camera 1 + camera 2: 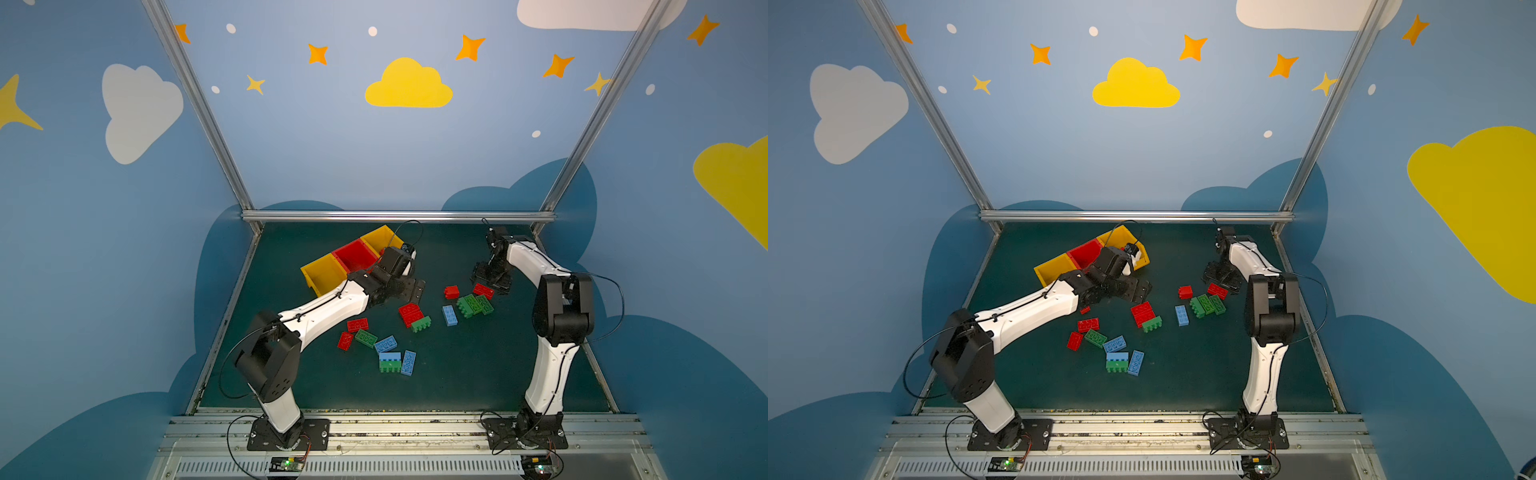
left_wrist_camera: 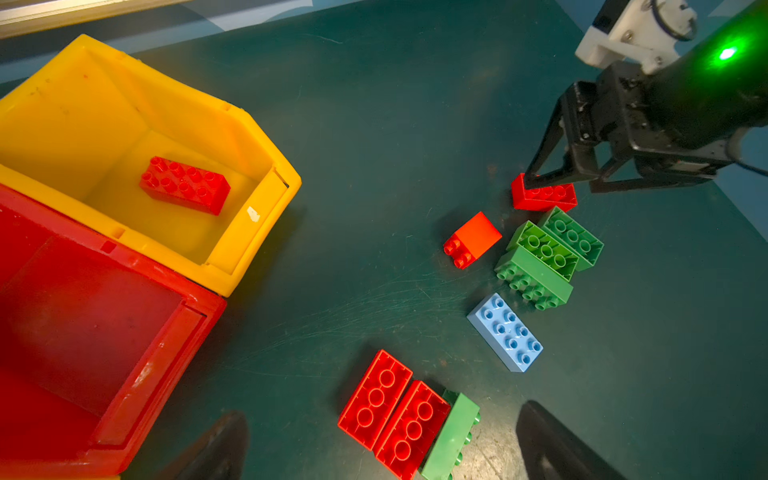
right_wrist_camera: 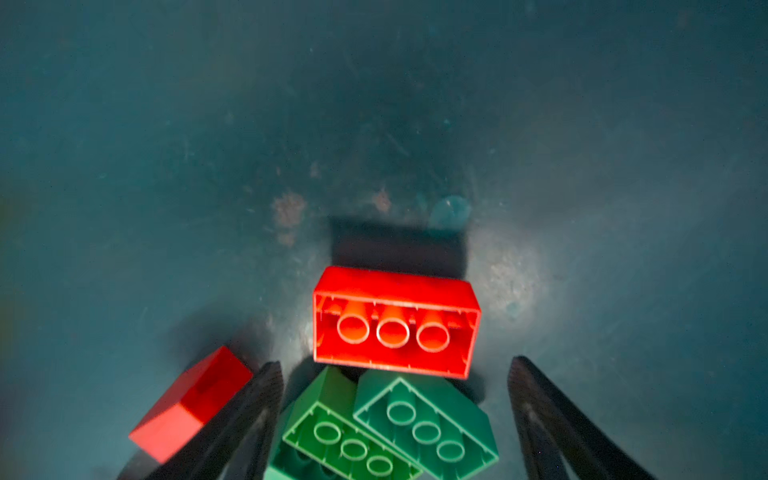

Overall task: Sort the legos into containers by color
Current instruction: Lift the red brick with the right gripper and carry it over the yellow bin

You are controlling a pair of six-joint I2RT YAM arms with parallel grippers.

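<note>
The containers stand in a row at the back left: a yellow bin (image 1: 322, 272), a red bin (image 1: 355, 254) and a far yellow bin (image 1: 380, 239). In the left wrist view one red brick (image 2: 185, 185) lies inside the far yellow bin (image 2: 249, 137). My left gripper (image 2: 386, 444) hangs open above two upturned red bricks (image 2: 392, 409) and a green brick (image 2: 451, 436). My right gripper (image 3: 395, 363) is open and low over an upturned red brick (image 3: 395, 322), with two green bricks (image 3: 390, 428) between its fingers. Nothing is held.
More legos lie loose on the green mat: a small red brick (image 1: 451, 291), a blue one (image 1: 449, 315), and a front cluster of red (image 1: 357, 324), green (image 1: 365, 338) and blue (image 1: 385, 344) bricks. A metal rail (image 1: 395, 216) bounds the back.
</note>
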